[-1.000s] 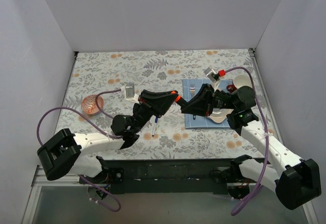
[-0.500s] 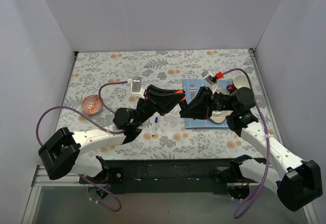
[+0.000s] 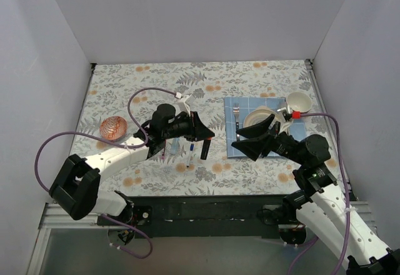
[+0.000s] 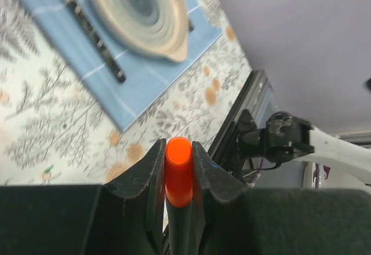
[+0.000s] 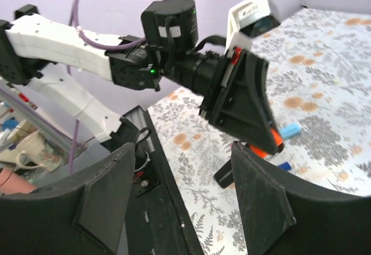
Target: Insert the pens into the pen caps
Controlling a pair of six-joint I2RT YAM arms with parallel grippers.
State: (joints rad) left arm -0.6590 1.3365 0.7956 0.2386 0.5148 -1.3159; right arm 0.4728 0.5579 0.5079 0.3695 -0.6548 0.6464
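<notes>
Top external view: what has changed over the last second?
The right fingers opened and drew back to the near right. The left fingers, still shut on the orange-red cap with the black marker, swung down over the loose pens. Blue mat and cup stayed put.

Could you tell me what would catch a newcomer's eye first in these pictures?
Most likely the bright orange-red cap pinched in the left gripper, sitting on a black marker over the floral table, just left of centre. Next comes the right gripper, jaws wide open and empty, at the near left corner of the blue placemat that carries a bowl and a fork.
</notes>
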